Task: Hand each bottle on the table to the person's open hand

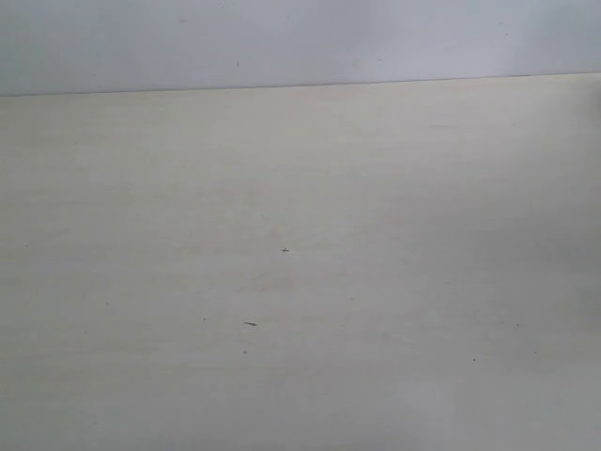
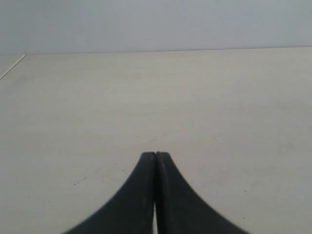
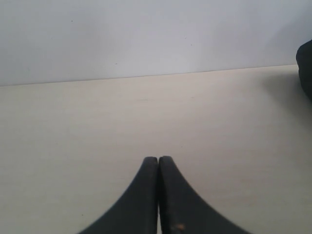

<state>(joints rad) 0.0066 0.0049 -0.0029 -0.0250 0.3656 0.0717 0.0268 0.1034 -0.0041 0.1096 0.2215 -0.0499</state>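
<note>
Plain pale grey-white wall (image 1: pixel 282 38) behind, matte, no features. In front a broad beige table (image 1: pixel 300 282), flat, smooth, faint wood-like streaking, a few tiny dark specks (image 1: pixel 250 324) near the middle.

No bottles in any of the three views. No open hand either. Where they are cannot be told from these pictures. The exterior view shows only bare tabletop and wall, no arm in it.

Left gripper (image 2: pixel 155 154): black, matte, two curved fingers flaring out toward the camera, tips pressed together with only a hairline seam between them, nothing pinched. It hangs over bare table and points toward the wall edge.

Right gripper (image 3: pixel 158 158): same black curved shape, fingers also pressed together, empty, a small pale mark low on one finger. Over bare table, aimed at the wall line.

A dark shape (image 3: pixel 306 68) is cut off at the picture's edge in the right wrist view, throwing a soft shadow on the table. Too little of it shows to name it.

Judgement: both arms look parked in a neutral pose, grippers shut since nothing is there to hold. Either the handovers are done or no bottles have been set out; cannot say which.
</note>
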